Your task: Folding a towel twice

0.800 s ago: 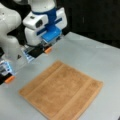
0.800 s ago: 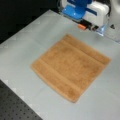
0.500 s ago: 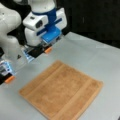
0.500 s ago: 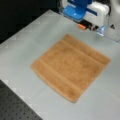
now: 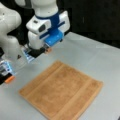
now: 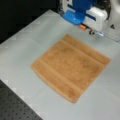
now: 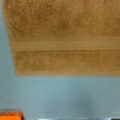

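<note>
Gripper (image 5: 47,50) hangs above the table (image 5: 100,62), off the towel's (image 5: 61,91) far edge, holding nothing.
Its fingers are spread wide open. Lying flat and unfolded on the table in both front views, the towel (image 6: 71,66) shows a plain woven band near each of two opposite edges. In the wrist view, the towel (image 7: 65,37) fills the upper part, one corner and band visible, bare table (image 7: 65,95) below it.

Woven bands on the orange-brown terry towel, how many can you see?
2. One plain woven band runs near the towel's edge nearest the gripper; the other near the opposite edge.
</note>
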{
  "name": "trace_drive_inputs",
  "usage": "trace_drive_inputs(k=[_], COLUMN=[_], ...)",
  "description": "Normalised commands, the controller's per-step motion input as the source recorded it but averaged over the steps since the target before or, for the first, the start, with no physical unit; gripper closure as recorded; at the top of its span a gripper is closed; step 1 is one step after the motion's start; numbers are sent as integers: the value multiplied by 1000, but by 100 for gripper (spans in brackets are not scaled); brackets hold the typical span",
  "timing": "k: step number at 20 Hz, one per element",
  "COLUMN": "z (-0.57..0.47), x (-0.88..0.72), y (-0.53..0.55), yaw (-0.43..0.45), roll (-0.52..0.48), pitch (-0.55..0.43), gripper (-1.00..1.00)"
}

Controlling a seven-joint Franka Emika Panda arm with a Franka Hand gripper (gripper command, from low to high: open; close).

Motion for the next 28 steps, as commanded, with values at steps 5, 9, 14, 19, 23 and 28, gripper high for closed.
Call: trace_drive_inputs(k=[5, 9, 14, 19, 23, 28], z=[37, -37, 32, 104, 90, -41], x=[592, 727, 683, 726, 672, 706], y=[317, 395, 297, 278, 287, 324], yaw=[-348, -363, -362, -357, -283, -259], roll=[-18, -32, -32, -49, -116, -231], pitch=[150, 152, 203, 276, 319, 383], gripper=[-100, -100, -100, -100, -100, -100])
